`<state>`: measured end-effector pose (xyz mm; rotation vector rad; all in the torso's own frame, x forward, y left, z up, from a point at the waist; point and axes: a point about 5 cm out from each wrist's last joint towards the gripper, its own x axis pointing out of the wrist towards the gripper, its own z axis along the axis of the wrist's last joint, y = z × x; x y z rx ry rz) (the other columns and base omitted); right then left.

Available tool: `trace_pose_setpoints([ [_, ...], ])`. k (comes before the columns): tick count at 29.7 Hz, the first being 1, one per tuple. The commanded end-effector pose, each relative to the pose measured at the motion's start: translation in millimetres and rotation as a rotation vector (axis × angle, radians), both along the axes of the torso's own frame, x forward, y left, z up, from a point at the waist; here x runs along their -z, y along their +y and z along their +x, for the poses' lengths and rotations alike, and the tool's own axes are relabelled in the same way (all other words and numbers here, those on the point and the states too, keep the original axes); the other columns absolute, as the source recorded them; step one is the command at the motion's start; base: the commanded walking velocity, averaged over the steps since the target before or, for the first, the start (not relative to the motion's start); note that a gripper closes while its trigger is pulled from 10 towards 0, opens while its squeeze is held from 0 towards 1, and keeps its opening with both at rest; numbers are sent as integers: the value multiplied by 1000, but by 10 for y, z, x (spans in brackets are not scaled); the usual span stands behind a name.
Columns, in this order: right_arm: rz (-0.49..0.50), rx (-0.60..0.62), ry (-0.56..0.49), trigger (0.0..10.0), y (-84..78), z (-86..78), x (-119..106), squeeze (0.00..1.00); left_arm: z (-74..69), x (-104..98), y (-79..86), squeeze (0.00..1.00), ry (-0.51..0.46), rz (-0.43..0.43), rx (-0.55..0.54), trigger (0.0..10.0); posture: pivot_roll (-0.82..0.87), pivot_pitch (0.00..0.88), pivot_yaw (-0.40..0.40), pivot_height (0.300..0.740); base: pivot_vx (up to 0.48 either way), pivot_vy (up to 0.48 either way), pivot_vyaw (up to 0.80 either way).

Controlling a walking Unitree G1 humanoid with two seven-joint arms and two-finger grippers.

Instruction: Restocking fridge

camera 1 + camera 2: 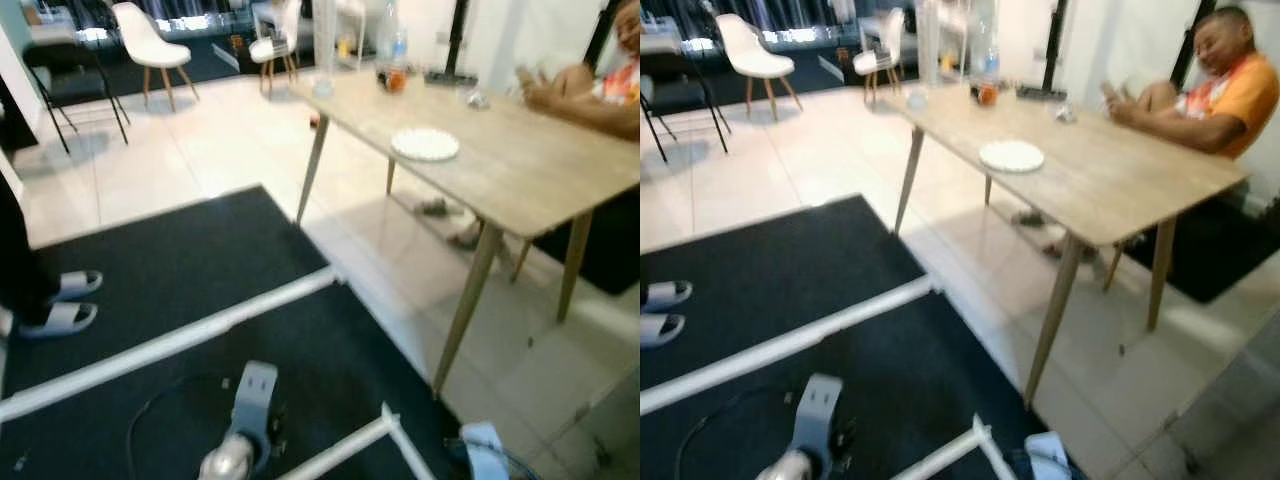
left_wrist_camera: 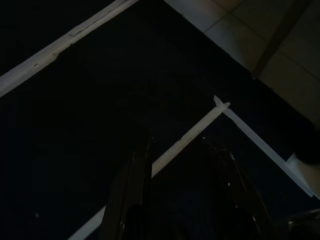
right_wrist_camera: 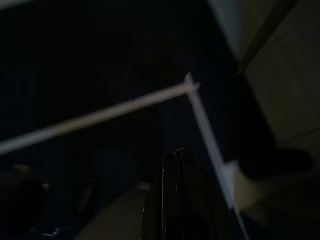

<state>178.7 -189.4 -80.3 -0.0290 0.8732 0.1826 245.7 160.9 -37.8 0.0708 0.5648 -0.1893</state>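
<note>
A light wooden table (image 1: 520,170) stands ahead on the right. On it are a white plate (image 1: 425,144), a clear bottle (image 1: 390,40) and a small orange item (image 1: 396,80) at its far end. My left arm (image 1: 245,425) hangs low over a black mat (image 1: 180,270). In the left wrist view my left gripper (image 2: 177,147) is open, with nothing between its fingers above a white tape line (image 2: 185,137). My right arm (image 1: 482,447) hangs at the bottom right. In the dark right wrist view the right gripper (image 3: 180,155) looks shut and empty.
A person (image 1: 1210,95) sits at the table's far right side. Slippered feet (image 1: 60,305) stand on the mat at the left. White tape lines (image 1: 170,345) cross the mat. White chairs (image 1: 150,45) and a black chair (image 1: 60,70) stand at the back on pale tiles.
</note>
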Motion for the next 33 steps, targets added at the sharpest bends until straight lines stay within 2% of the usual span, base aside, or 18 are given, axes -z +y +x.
trace_pose_setpoints([
  [1,13,4,17,10000,34,-61,33,0,-46,36,10,0,19,-5,-9,10000,-79,35,12,734,311,0,0],
  [33,13,-25,11,10000,26,-54,23,0,-81,58,-2,0,25,-15,-16,10000,-83,36,-1,734,311,0,0],
])
